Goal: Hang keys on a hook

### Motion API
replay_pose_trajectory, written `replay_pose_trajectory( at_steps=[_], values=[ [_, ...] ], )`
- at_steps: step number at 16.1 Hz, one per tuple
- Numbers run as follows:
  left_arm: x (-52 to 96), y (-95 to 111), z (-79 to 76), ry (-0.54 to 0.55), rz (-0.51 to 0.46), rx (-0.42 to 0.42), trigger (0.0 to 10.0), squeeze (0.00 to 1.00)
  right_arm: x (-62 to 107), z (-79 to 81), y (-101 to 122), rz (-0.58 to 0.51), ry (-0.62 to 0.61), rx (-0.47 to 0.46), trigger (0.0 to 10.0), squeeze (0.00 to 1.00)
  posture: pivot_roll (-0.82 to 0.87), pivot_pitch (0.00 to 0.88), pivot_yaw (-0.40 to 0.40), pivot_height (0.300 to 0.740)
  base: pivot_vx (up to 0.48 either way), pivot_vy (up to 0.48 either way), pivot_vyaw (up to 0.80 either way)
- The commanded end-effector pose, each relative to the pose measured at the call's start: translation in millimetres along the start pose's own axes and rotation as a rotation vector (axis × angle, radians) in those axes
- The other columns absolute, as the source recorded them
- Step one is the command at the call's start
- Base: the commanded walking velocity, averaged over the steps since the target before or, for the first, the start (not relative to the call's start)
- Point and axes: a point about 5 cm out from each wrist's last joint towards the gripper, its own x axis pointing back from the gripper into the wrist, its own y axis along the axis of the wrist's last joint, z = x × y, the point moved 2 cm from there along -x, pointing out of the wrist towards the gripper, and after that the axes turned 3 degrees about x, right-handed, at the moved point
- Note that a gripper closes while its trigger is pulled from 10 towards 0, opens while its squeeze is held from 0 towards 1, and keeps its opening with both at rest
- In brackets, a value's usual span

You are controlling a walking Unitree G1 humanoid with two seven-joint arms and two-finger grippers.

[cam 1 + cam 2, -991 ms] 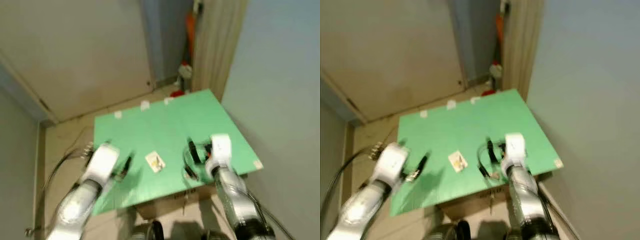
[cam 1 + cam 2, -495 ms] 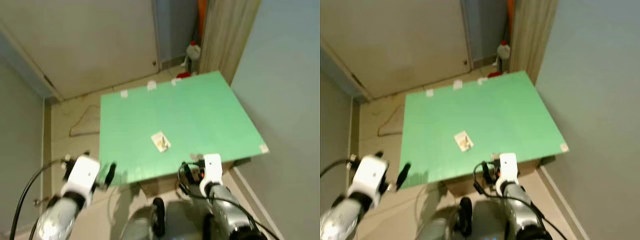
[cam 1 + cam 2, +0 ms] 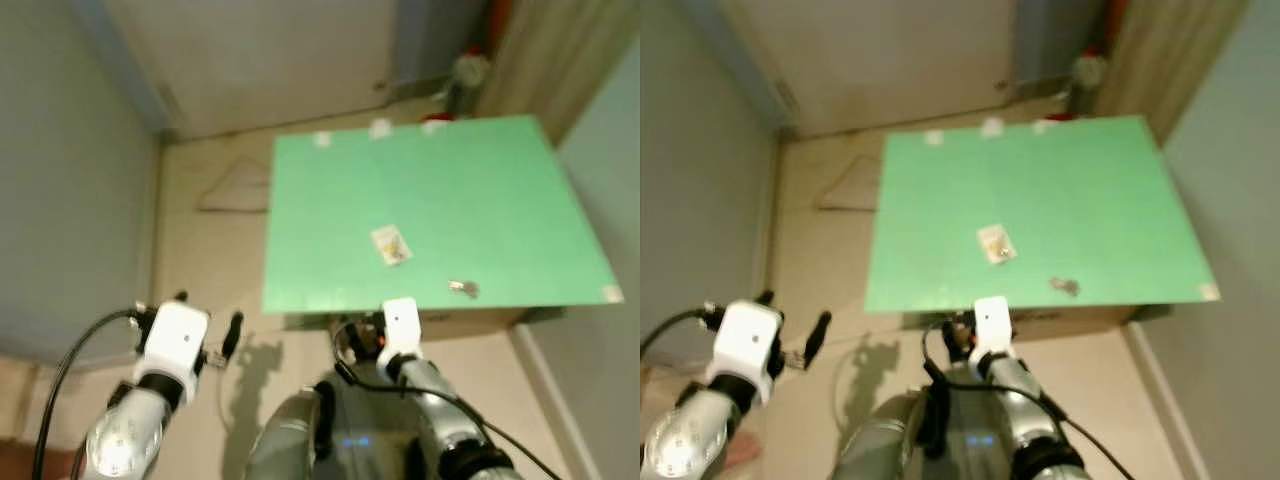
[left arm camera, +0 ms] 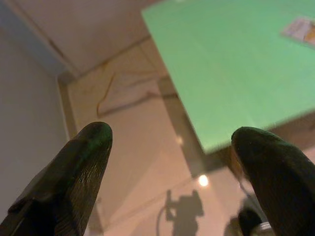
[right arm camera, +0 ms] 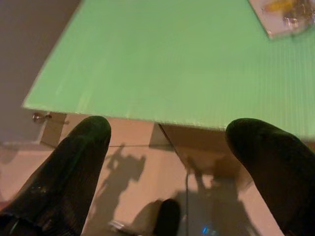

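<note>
A small white card with a hook and something yellow on it lies near the middle of the green board (image 3: 480,180). A small metallic piece (image 3: 461,288) rests close to the board's near edge; I cannot tell what it is. My left gripper (image 4: 172,142) is open, held over the bare floor to the left of the board's near corner. My right gripper (image 5: 167,130) is open too, just short of the near edge and below it. From the right wrist, the card (image 5: 283,12) lies far ahead. Both grippers are empty.
The board sits on a cardboard box (image 3: 470,322). A cable (image 3: 235,190) lies on the floor to its left. A bottle (image 3: 465,72) stands beyond the far right corner. A grey wall (image 3: 60,150) closes the left side, another the right. White tape bits (image 3: 380,128) mark the far edge.
The camera has pulled back and swung, so the board sits farther off. Both grippers, above the board a second ago, are now off its near edge. The metallic piece now shows on the board.
</note>
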Motion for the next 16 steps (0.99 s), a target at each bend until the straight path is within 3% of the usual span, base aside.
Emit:
replay_pose_trajectory(
  at_steps=[1, 5, 8, 13, 16],
  values=[
    [-0.1, -3.3, -1.3, -0.008, 0.019, 0.001, 10.0, 0.0, 1.4, 1.2, -0.4, -0.01, 0.006, 0.027, 10.0, 0.0, 0.09, 0.252, 0.113, 0.74, 0.48, 0.0, 0.0],
    [-18.9, 0.0, -9.1, -0.03, 0.01, -0.025, 10.0, 0.0, 1.0, 5.7, 6.4, -0.046, 0.032, 0.044, 10.0, 0.0, 0.05, 0.223, 0.104, 0.74, 0.472, 0.0, 0.0],
    [-20.7, 0.6, -10.0, -0.049, 0.01, -0.047, 10.0, 0.0, 0.5, 5.0, 6.8, -0.047, 0.027, 0.045, 10.0, 0.0, 0.05, 0.23, 0.109, 0.74, 0.386, -0.201, 0.0],
    [-24.8, 0.5, -23.9, -0.131, 0.011, -0.107, 10.0, 0.0, -0.3, 9.9, 6.1, -0.043, 0.03, 0.049, 10.0, 0.0, 0.05, 0.235, 0.118, 0.74, 0.0, -0.452, 0.0],
    [-24.2, 1.6, -25.7, -0.108, 0.007, -0.097, 10.0, 0.0, 1.6, 10.2, 1.3, -0.025, 0.027, 0.062, 10.0, 0.0, 0.05, 0.245, 0.116, 0.74, 0.0, 0.0, 0.0]
  ],
)
